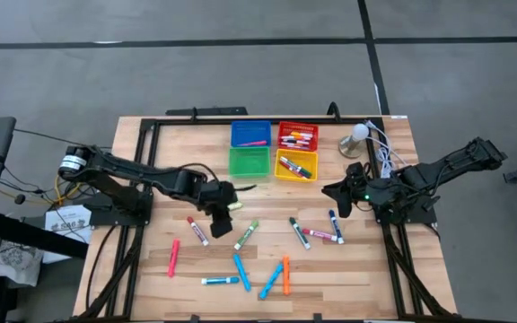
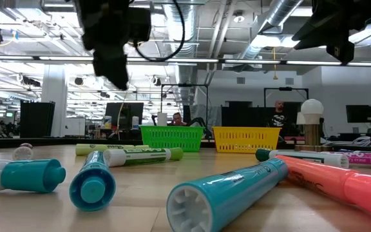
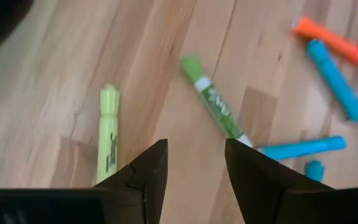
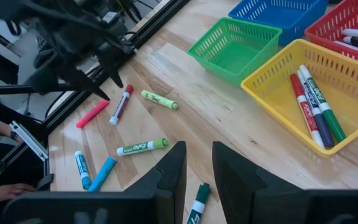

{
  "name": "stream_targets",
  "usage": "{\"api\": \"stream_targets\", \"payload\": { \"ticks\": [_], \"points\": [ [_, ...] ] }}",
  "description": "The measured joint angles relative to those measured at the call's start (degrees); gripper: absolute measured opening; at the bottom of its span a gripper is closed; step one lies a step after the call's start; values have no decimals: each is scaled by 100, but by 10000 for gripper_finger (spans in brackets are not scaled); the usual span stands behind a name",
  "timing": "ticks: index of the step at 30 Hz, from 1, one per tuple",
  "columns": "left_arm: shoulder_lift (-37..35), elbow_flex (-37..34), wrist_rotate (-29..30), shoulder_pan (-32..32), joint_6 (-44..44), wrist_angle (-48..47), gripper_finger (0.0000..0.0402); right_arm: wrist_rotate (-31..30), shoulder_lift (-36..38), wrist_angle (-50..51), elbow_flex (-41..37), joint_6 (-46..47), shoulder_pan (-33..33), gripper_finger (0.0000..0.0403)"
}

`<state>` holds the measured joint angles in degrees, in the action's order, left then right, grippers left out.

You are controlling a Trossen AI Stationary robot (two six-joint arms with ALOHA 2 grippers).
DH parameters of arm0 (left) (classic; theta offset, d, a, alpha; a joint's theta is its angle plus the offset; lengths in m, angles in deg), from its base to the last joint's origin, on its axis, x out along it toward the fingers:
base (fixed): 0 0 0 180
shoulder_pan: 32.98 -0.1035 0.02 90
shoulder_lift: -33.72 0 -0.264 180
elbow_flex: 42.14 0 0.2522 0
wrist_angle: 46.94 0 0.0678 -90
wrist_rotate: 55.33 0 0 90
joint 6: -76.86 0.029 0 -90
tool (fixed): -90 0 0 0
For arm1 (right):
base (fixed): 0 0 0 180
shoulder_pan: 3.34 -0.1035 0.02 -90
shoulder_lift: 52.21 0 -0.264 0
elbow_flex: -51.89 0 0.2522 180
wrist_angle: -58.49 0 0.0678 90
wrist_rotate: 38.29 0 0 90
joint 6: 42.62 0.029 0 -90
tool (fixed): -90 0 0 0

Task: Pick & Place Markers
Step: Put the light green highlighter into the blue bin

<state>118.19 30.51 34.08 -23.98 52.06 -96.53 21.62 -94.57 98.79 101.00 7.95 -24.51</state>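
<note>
Progress, as we judge it: the sort is about half done. We count roughly a dozen markers loose on the worktop (image 1: pixel 142 296), in a band from 7 o'clock to 4 o'clock of its centre. Left to right in the high view: a pink marker (image 1: pixel 173 257), a red-capped marker (image 1: pixel 197 231), a pale green highlighter (image 1: pixel 232 207), a green marker (image 1: pixel 246 234), several teal and blue ones, an orange marker (image 1: pixel 286 275), then a green, a pink and a blue one towards 4 o'clock.

At 12 o'clock stand four bins. The blue bin (image 1: pixel 250 134) holds one pink marker; the green bin (image 1: pixel 249 162) looks empty; the red bin (image 1: pixel 298 136) holds several; the yellow bin (image 1: pixel 295 167) holds three.

Left gripper (image 1: pixel 223 203): arm reaches in from 9 o'clock, wrist pitched down above the pale green highlighter. The jaws stand partly open and hold nothing; the highlighter lies on the wood just beside them.

Right gripper (image 1: pixel 337 192): arm comes in from 3 o'clock, parked near the yellow bin. Jaws narrowly apart, empty.
</note>
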Motion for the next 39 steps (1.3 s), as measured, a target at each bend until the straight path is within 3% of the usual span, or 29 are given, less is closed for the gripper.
{"api": "stream_targets", "payload": {
  "ticks": [10, 23, 29, 39],
  "points": [
    [-4, -656, 255, -62, 52, 297, 159, 2, -1, 1, 0, 0, 0, 67],
    [5, -758, 510, -595, 547, 576, 159, 2, -1, -1, 0, 0, 0, 67],
    [269, -758, 237, -755, 737, 758, 159, 2, -1, 2, 0, -2, 0, 67],
    [891, -758, 262, -751, 1225, 806, 159, 3, -1, 4, 0, -2, 0, 67]
  ]
}}
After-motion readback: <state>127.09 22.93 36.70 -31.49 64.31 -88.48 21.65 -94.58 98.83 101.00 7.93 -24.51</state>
